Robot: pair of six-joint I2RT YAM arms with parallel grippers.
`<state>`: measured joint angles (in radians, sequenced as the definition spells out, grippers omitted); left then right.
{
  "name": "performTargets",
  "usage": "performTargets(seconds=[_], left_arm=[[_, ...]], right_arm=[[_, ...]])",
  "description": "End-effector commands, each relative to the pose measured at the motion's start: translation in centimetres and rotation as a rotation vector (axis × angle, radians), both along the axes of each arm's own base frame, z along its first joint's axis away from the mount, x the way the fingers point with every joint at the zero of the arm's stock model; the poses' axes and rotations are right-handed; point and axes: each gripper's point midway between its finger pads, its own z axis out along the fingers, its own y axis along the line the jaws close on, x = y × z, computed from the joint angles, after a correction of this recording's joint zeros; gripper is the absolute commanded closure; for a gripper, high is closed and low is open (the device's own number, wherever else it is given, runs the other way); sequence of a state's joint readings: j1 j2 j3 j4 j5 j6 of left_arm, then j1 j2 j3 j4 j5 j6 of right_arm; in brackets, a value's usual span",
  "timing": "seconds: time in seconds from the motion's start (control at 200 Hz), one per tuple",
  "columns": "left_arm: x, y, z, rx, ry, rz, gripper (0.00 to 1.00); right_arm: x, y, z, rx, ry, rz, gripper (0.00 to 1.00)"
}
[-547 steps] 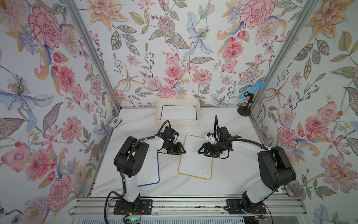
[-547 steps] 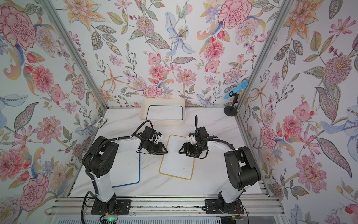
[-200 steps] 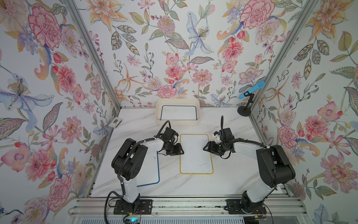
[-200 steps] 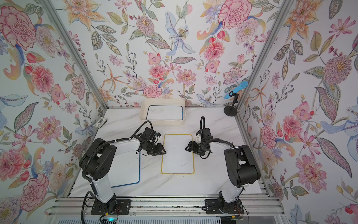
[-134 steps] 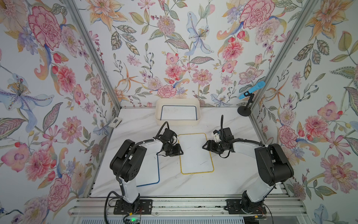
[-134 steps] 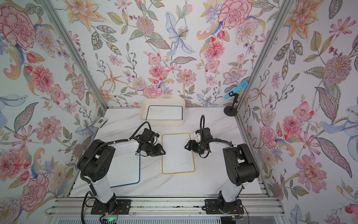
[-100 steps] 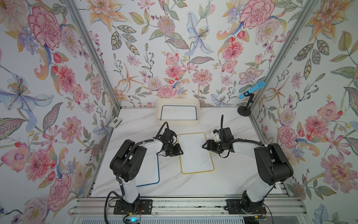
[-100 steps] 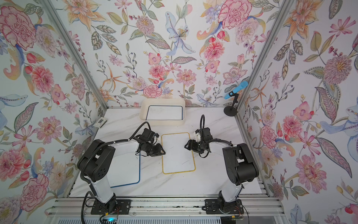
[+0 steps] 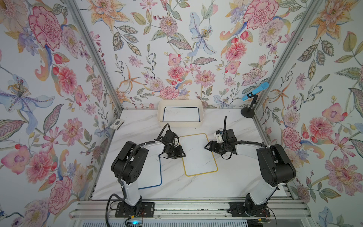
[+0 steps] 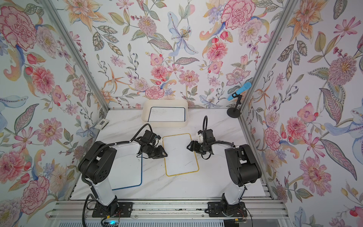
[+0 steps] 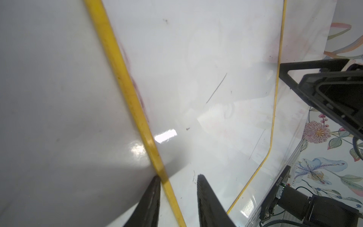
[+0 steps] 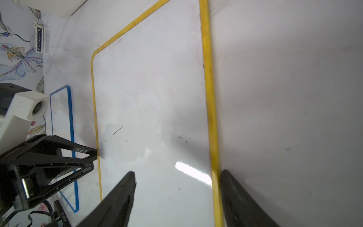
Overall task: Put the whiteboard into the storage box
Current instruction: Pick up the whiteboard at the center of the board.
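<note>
- Both top views: yellow-rimmed whiteboard looks flat on the table, mid-table and well short of the storage box. Box already holds a blue-rimmed board. Grab, carry and drop all left to do. Long axis runs front-to-back, far end toward the box, slightly skewed.
- Left wrist: left gripper jaws narrowly apart, astride one long edge, not clamped.
- Right wrist: right gripper jaws wide apart, astride the opposite long edge.

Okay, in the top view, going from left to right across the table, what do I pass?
Label card → blue-edged whiteboard → left end effector → yellow-edged whiteboard → right end effector → microphone stand. The storage box is left out because it spans several of these.
</note>
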<state>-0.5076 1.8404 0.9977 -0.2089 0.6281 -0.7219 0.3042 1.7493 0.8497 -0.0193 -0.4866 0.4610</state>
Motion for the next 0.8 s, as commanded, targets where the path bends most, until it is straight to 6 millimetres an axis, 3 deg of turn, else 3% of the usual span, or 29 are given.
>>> performTargets(seconds=[0.0, 0.23, 0.545, 0.791], left_arm=[[-4.1, 0.2, -3.2, 0.027, 0.164, -0.08, 0.66], [-4.1, 0.0, -3.0, -0.026, 0.183, -0.058, 0.66], [-4.6, 4.2, -5.1, 0.164, 0.236, 0.008, 0.65], [-5.7, 5.8, -6.9, 0.216, 0.304, 0.045, 0.62]], right_arm=[[-9.2, 0.0, -6.8, -0.056, 0.389, 0.056, 0.29], [-9.2, 0.2, -7.0, -0.056, 0.393, 0.061, 0.29], [-9.0, -0.3, -7.2, -0.076, 0.384, 0.047, 0.29], [-8.6, -0.7, -7.2, -0.098, 0.358, 0.032, 0.29]])
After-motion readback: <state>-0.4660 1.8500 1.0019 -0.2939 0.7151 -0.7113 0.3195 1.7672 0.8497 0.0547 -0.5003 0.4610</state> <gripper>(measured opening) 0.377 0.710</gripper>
